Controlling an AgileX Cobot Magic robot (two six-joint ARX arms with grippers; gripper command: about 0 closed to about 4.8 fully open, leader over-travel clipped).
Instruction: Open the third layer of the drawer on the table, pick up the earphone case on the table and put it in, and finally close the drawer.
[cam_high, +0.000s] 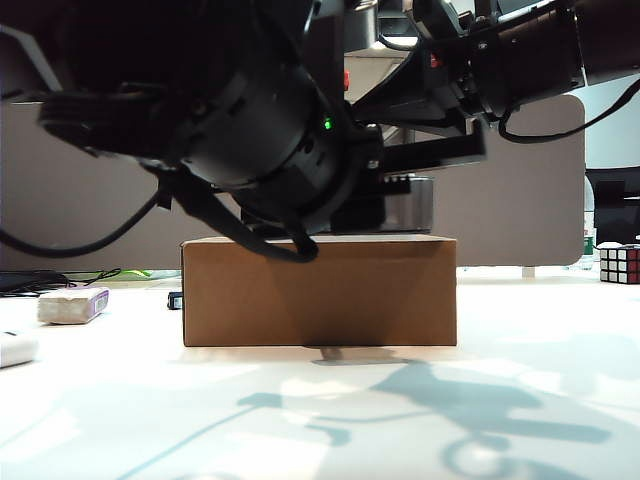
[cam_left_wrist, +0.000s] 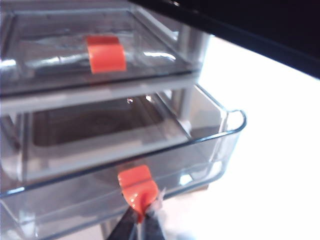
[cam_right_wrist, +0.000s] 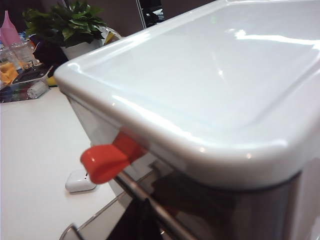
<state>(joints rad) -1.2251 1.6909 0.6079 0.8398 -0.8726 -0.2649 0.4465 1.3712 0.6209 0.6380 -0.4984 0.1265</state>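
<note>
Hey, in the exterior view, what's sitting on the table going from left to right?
White earphone case at the left edge → whitish block with a purple edge → brown cardboard box → Rubik's cube at the far right.

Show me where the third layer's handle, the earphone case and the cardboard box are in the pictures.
third layer's handle (cam_left_wrist: 138, 188), left wrist view, on its orange tab.
earphone case (cam_right_wrist: 80, 181), right wrist view, on its white top.
cardboard box (cam_high: 320, 292), exterior view, on the middle of its front face.
</note>
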